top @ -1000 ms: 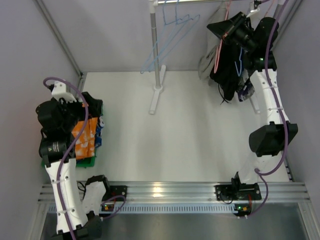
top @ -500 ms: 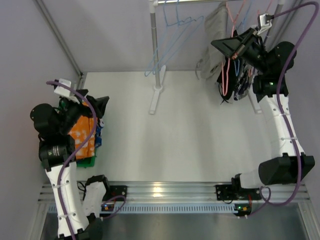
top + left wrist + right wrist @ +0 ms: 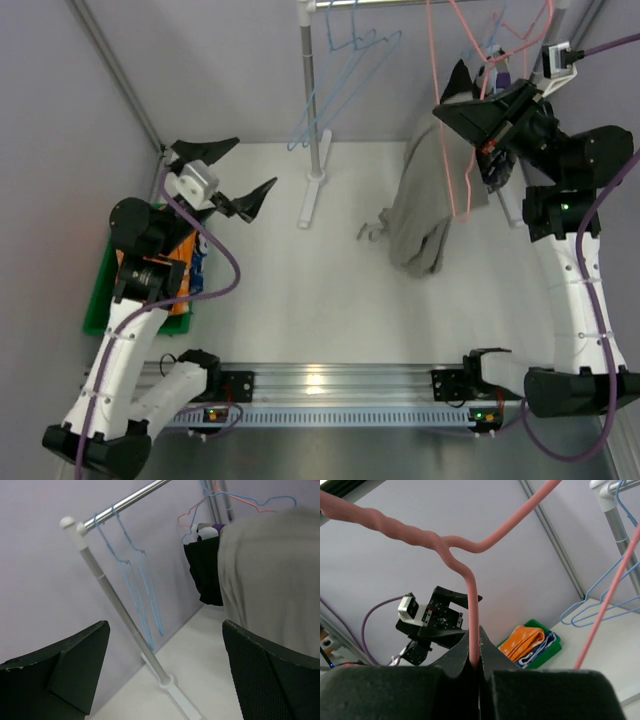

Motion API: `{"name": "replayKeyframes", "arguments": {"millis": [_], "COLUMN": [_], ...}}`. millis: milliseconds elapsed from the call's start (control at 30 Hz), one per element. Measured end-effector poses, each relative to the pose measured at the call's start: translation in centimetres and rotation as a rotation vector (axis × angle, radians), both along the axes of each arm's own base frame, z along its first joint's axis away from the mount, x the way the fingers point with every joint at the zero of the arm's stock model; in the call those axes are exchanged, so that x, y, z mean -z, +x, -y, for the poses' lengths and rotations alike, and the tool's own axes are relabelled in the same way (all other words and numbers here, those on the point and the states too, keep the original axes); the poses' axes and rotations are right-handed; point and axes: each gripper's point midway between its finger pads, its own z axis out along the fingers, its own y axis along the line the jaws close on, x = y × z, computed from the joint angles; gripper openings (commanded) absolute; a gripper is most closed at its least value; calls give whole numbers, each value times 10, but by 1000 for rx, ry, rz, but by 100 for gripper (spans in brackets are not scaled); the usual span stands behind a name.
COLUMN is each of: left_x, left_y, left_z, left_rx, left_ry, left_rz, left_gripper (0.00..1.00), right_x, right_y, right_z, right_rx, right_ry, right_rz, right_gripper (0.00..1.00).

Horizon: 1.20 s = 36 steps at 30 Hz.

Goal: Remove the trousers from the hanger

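Right pincer (image 3: 470,112), pinching the pink hanger (image 3: 452,160), just swung the grey trousers (image 3: 420,215) out in front of the rack (image 3: 313,100), hem on the table (image 3: 300,290). Left pincer (image 3: 256,161) came up, spread wide, so I'd guess pull-off is next.

White table (image 3: 300,310) with green bin (image 3: 98,295) (orange trousers (image 3: 526,639) inside), rack foot (image 3: 311,200) and grey trousers' (image 3: 425,220) trailing end

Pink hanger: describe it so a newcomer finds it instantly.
Go to the clothes rail's right end. The pink hanger is the wire clamped in the right gripper, beside the grey trousers; the other hangers hang free on the rail.
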Motion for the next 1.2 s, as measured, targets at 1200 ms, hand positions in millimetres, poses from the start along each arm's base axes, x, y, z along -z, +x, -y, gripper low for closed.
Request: {"name": "replayKeyframes", "arguments": {"millis": [1200], "left_x": [311], "left_y": [-8], "left_z": [273], "left_rx": [331], "left_ry": [684], "left_rz": [-762], "left_gripper": [99], "right_x": [75], "right_y": [-58], "right_z": [25], "right_rx": [283], "right_ry": [-251], "right_rz": [91], "right_gripper": [0]}}
